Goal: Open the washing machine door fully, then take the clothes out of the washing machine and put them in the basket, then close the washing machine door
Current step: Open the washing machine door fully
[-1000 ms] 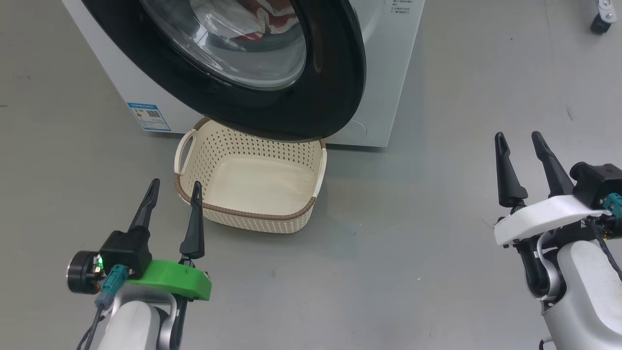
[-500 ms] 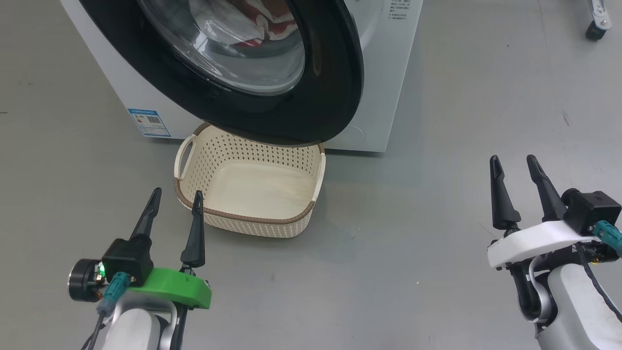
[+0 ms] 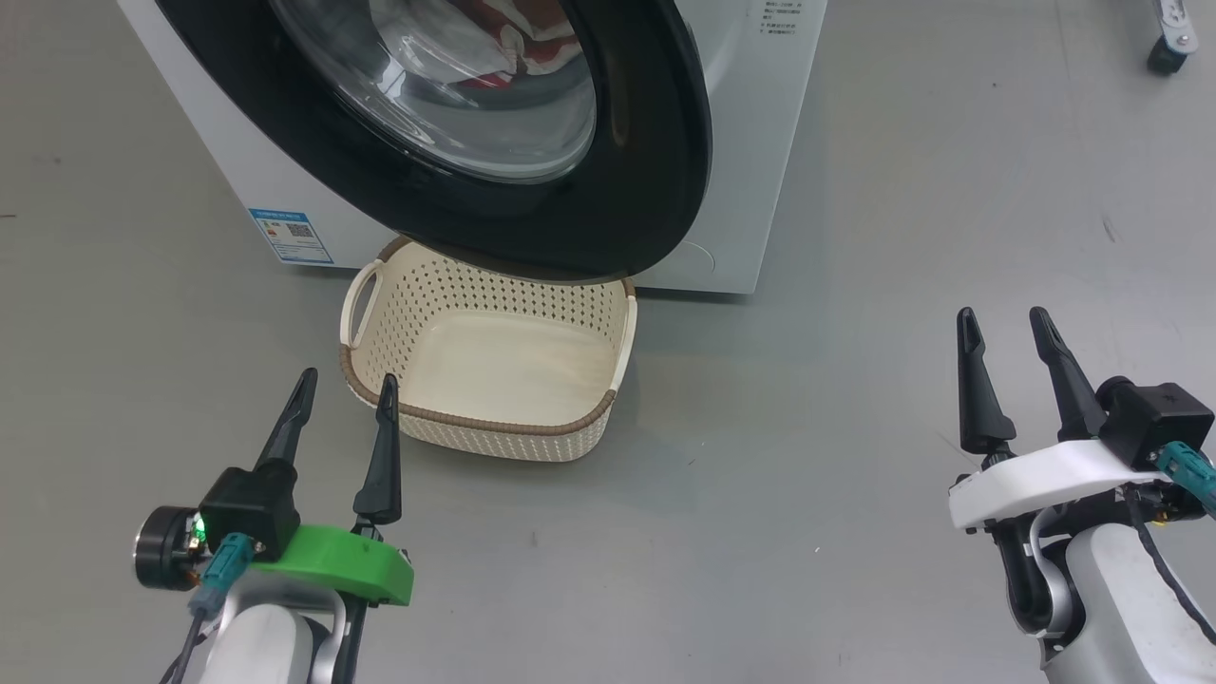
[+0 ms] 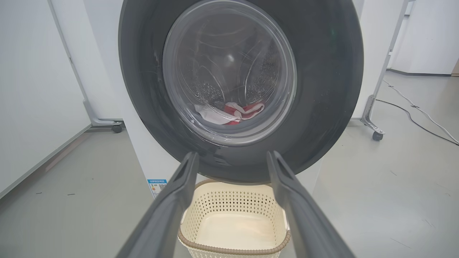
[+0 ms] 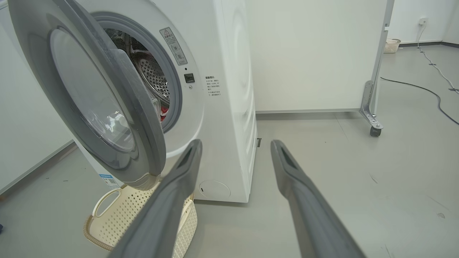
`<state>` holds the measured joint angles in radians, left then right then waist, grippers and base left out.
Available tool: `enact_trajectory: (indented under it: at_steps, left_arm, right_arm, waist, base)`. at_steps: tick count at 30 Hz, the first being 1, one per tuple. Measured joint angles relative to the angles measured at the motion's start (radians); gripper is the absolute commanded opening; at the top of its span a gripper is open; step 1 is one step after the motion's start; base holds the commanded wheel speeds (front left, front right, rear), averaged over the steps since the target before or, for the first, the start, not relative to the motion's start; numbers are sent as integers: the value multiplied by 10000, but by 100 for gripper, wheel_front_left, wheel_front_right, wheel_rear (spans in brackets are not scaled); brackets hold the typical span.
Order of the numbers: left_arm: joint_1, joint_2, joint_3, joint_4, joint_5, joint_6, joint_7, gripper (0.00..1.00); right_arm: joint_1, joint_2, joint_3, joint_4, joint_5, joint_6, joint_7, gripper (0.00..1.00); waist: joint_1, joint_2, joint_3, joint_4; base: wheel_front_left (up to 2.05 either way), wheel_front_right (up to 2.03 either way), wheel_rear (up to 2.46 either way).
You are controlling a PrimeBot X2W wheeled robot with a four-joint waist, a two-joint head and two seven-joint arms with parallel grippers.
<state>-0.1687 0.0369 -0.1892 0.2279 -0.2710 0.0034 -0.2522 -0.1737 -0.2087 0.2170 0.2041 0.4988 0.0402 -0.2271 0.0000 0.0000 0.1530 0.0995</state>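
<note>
At the lower left of the head view, the left gripper (image 3: 347, 377) is hovering over the grey floor (image 3: 807, 494). Its two dark fingers are standing spread with nothing between them, and the inner tip is sitting just beside the near-left corner of the basket (image 3: 494, 425). At the lower right, the right gripper (image 3: 1002, 312) is holding its fingers apart in the same way, gripping nothing, well apart from the basket.

The basket is resting on the floor at the middle of the frame. Its cream bottom is showing bare, and its far rim is lying under the washing machine door (image 3: 655, 161). The door is hanging partly open across the top centre, its glossy black rim overlapping the basket's far edge in the picture. At the left of the right wrist view it is standing ajar, leaving a gap to the front of the washing machine (image 3: 750, 171), where the steel drum (image 5: 154, 75) is showing.

The clothes (image 4: 229, 113), red and white, are lying inside the drum, showing through the door's glass at the centre of the left wrist view. A caster (image 3: 1161, 57) is sitting at the upper right of the head view.
</note>
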Motion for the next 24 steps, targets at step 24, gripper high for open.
enact_trajectory:
  at_steps: [24]
  left_arm:
    - [1,0,96,-59,92,-10,0,100]
  right_arm:
    - [149,67,-15,-123,-8,-77,-75,100]
  waist:
    - [0,0,130,42]
  base:
    - [0,0,0]
